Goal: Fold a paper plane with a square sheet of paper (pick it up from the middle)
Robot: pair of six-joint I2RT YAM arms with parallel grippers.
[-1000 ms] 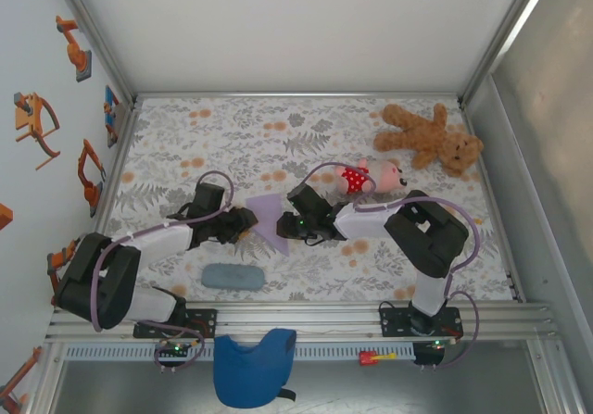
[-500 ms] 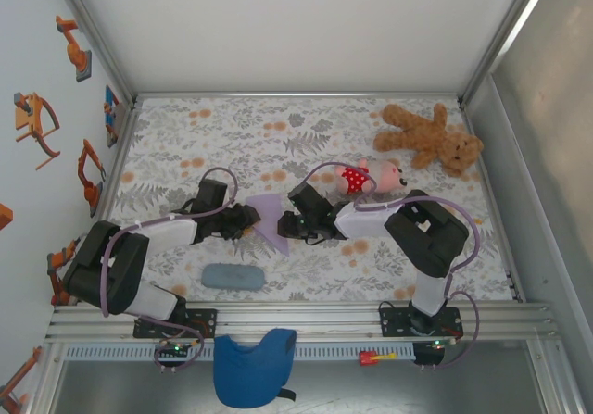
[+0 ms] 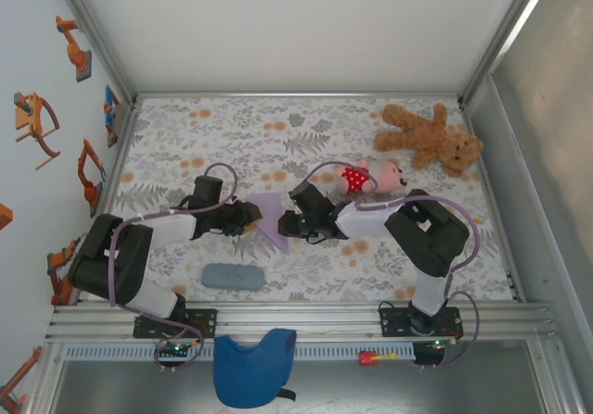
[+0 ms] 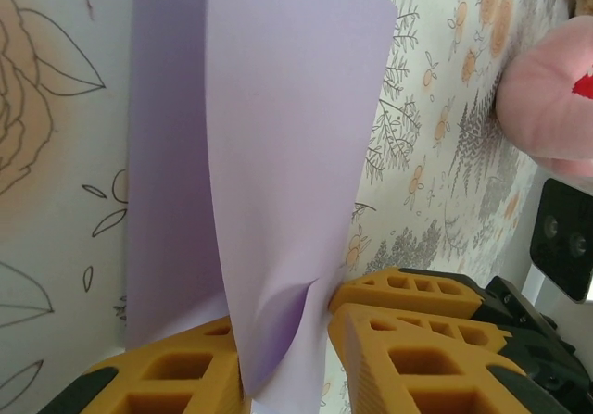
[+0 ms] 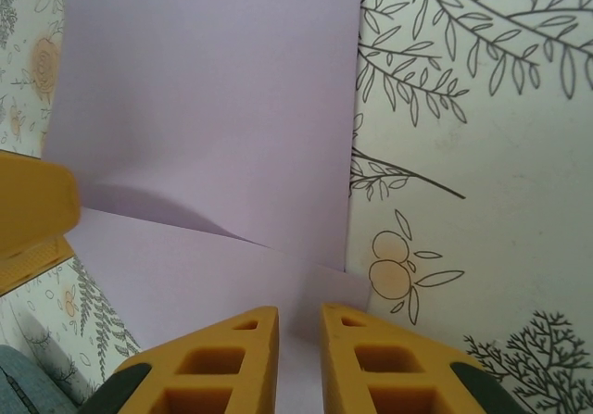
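**Both grippers at the paper sheet, one flap raised.**

My left gripper (image 3: 247,218) is closing on an edge of the paper sheet (image 3: 266,212). In the left wrist view the lavender flap rises between my fingers, curved and dimpled as they close in on it. I judge that I am about to grip this flap so that it can be carried over and creased. My right gripper (image 3: 288,223) meets the sheet from the opposite side. Its fingers are drawn almost together, with a thin strip of lavender in the gap. I cannot tell whether they clamp the edge or only bear on it, but the likely purpose is to stop the sheet sliding. The sheet lies mid-table, directly between my two grippers and touching both, part flat and part lifted.
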